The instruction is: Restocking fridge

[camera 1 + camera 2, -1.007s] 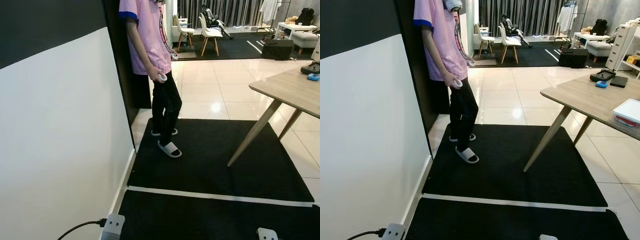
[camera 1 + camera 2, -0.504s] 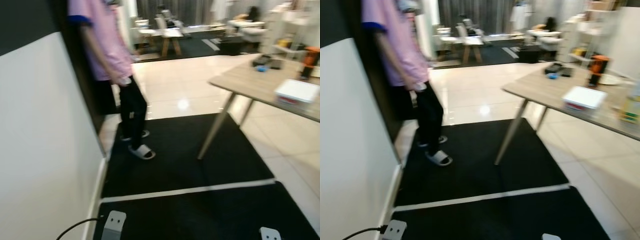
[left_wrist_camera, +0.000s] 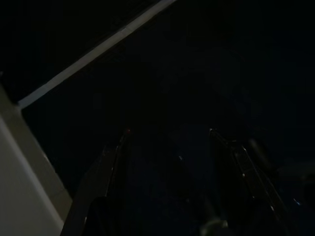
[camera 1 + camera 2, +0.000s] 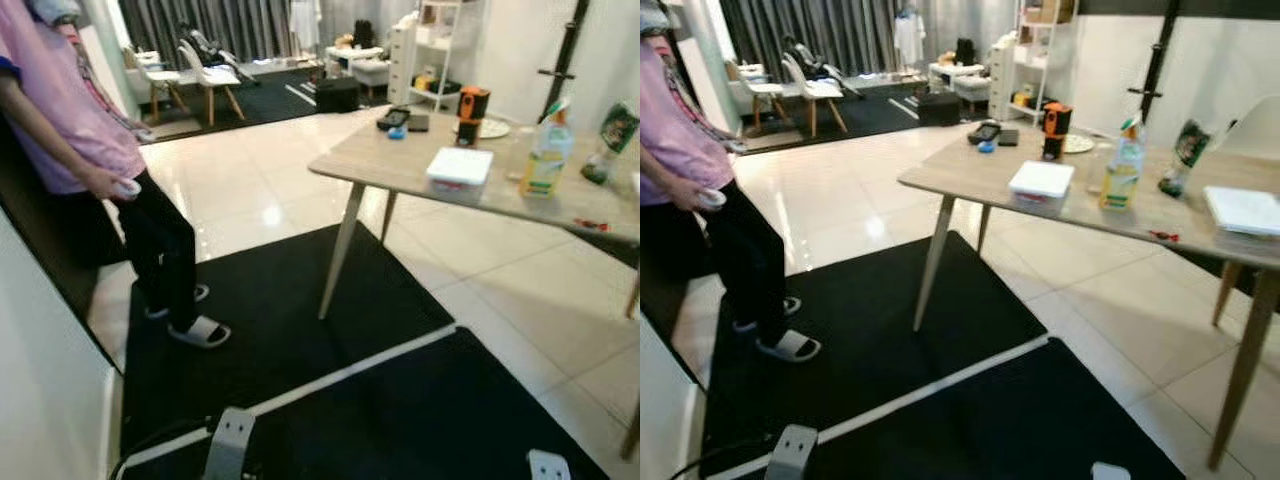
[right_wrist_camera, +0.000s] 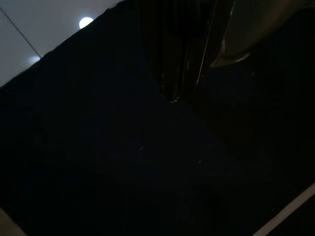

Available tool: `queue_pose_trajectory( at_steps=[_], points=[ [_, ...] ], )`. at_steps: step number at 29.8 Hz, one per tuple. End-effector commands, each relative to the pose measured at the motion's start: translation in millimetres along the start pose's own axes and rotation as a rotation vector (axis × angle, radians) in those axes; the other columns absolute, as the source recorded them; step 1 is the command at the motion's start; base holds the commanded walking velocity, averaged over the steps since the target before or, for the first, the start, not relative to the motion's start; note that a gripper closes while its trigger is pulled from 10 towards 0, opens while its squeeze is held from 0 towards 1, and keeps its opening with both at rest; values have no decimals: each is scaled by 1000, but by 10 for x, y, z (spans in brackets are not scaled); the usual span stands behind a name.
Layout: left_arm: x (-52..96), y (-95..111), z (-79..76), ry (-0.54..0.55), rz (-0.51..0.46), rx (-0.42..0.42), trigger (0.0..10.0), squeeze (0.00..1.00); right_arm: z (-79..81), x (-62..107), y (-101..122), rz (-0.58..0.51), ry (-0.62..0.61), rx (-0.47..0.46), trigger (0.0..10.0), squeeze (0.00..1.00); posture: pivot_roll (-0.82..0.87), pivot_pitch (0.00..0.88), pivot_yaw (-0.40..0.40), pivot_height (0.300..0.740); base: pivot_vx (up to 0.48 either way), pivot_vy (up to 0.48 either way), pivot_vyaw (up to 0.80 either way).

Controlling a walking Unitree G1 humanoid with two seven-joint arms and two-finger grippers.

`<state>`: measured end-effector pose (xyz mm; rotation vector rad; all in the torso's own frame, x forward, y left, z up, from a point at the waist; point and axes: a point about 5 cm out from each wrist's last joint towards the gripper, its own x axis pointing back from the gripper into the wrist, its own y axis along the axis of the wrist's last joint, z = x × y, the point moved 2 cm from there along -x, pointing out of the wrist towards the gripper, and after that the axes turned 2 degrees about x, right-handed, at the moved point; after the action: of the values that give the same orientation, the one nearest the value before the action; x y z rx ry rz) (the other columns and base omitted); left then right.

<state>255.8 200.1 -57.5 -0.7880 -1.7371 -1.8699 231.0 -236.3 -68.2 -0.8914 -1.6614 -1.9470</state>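
Swung right since a second ago; light wooden table with white lidded box now ahead; left end effector fingers apart, right's state unclear; pickup probably next.

Person cropped at shoulders

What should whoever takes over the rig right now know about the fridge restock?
Left claw: idle over the black mat, fingers apart, holding nothing. Right claw: idle in a dark view, state unclear.
Stock on the wooden table: white lidded container, yellow-labelled bottle, green packet, orange-topped cup.
A person stands to the left with a controller.
Done: nothing picked up. Left: everything.
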Motion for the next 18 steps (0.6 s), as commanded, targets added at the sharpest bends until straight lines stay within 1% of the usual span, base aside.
queue_pose_trajectory(
  at_steps=[1, 10, 18],
  points=[
    [27, -99, 63, 14, 35, -2, 10000, 0, -4, 13, -76, 20, -4, -9, 10000, 0, -106, 105, 56, 740, 0, 0, -800],
    [29, -112, 64, 13, 36, 11, 10000, 0, -8, 10, -52, 15, -4, -10, 10000, 0, -107, 104, 56, 740, 0, 0, -800],
    [24, -98, 55, 9, 27, 19, 10000, 0, -26, 19, -78, 18, -14, -25, 10000, 0, -107, 108, 60, 740, 0, 0, -800]
  ],
)
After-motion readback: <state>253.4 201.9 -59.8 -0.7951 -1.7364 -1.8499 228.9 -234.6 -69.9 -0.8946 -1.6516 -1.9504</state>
